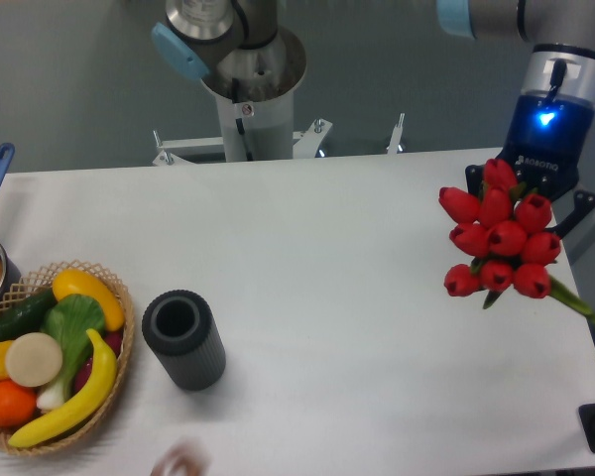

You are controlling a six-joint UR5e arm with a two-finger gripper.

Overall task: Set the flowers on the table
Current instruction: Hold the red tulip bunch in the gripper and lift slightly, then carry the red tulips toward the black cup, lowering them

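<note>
**Flowers held at far right, not yet set down**

One bunch of flowers (500,243), about nine red buds, is seen at the far right over the counter (357,297), in front of the end effector (535,183). Finger state cannot be told; the buds hide it. Risk judged: release so near the right edge could let the bunch roll off. Also counted: one dark cylinder (183,339), one basket (114,397), one banana (74,397).
</note>
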